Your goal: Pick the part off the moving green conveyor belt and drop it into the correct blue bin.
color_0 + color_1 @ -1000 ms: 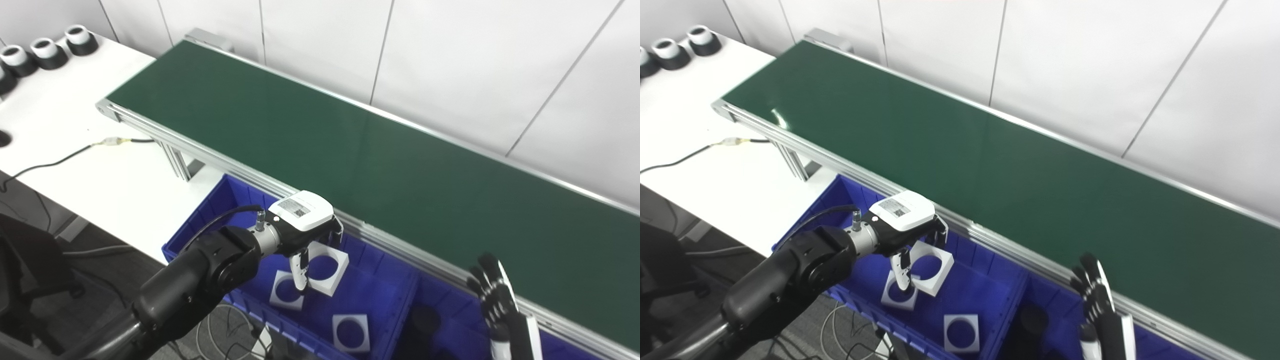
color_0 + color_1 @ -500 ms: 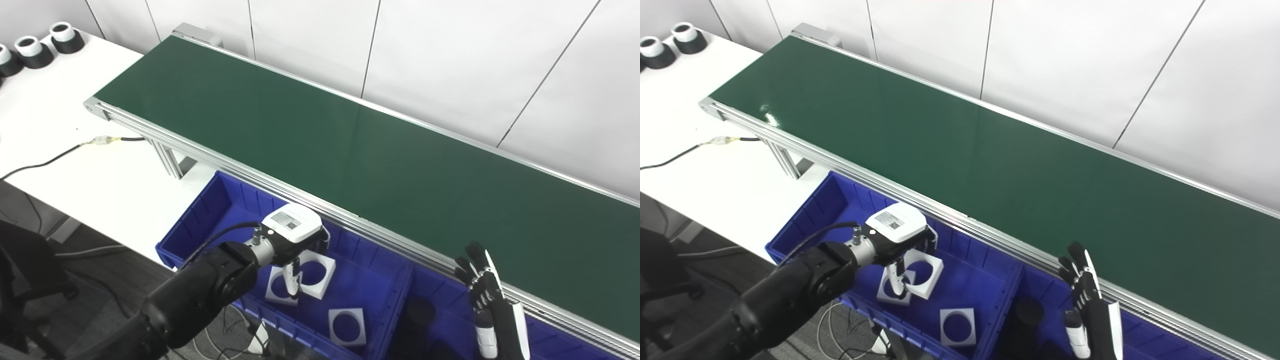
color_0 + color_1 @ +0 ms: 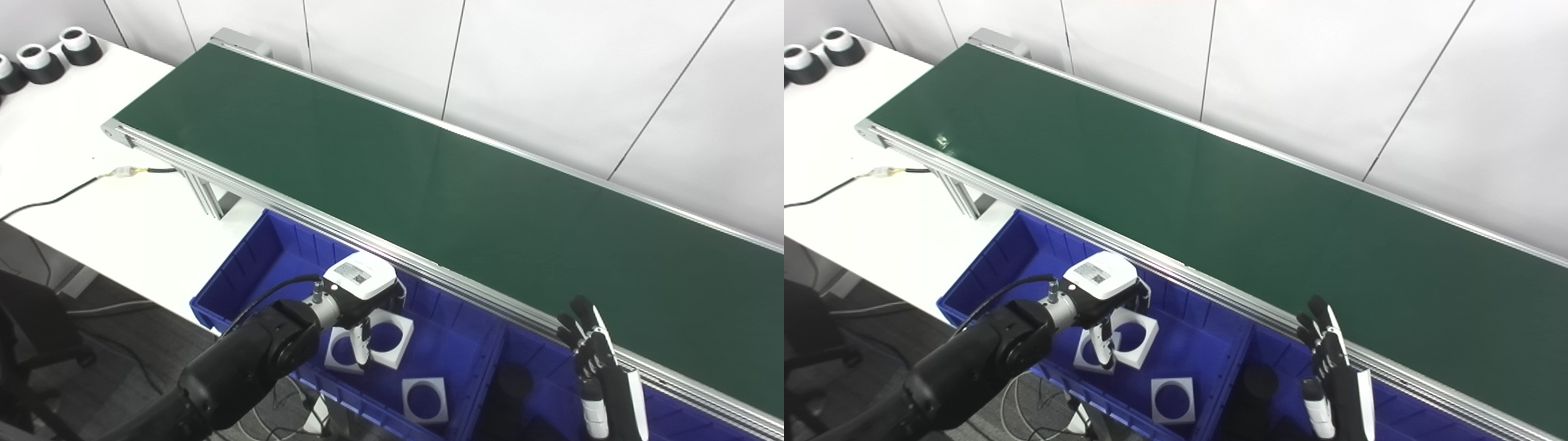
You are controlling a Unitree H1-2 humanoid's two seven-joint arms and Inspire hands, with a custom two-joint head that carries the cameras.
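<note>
- Left eye view: the left hand [image 3: 362, 286] hangs low inside the left blue bin [image 3: 257, 248], deeper than a second ago and hardly moved in the last half second. The whole picture has also shifted, so part of that change is the camera's.
- Its fingers curl down around the white square part [image 3: 387, 337], the thumb at the near edge. The part sits tilted, one edge on a second square [image 3: 342, 352]. I cannot tell whether the hand grips it or has let go.
- As I judge it, the pick is done and the drop is at its end; opening the fingers and lifting clear is what remains.
- The right hand [image 3: 591, 355] stands over the right blue bin [image 3: 542, 370], just beside the belt's rail, fingers straight and spread, holding nothing, much as before.
- The green conveyor belt [image 3: 429, 184] carries no part.
- Counted here: two blue bins; three white squares with round holes in the left one, the third [image 3: 422, 398] lying flat and apart; at least two black cylinders [image 3: 511, 387] in the right one.
- On the white table [image 3: 122, 233] three black-and-white round parts [image 3: 76, 44] stand at the far corner, one cut by the frame, and one cable [image 3: 61, 197] runs across.
- Right eye view: same layout, with the left hand low over the overlapping squares and the right hand open.
- Only two round parts show here.
</note>
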